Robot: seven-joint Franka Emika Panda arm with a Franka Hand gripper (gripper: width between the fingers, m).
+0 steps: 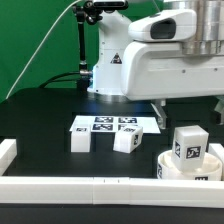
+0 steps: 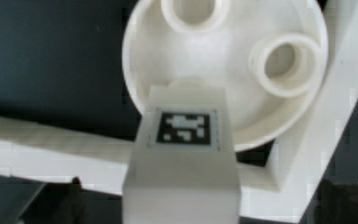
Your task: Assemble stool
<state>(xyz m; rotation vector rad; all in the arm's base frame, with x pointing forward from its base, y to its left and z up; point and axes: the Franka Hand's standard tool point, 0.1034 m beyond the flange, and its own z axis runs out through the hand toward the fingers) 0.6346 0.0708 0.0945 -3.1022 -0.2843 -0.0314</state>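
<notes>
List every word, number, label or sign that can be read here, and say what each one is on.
No words or numbers can be read.
marker board: black-and-white square tags, patterns only.
upright leg on the seat: two square tags, patterns only.
loose leg and second loose leg: any tags too small to make out.
arm: small dark triangular sign, too blurred to read.
</notes>
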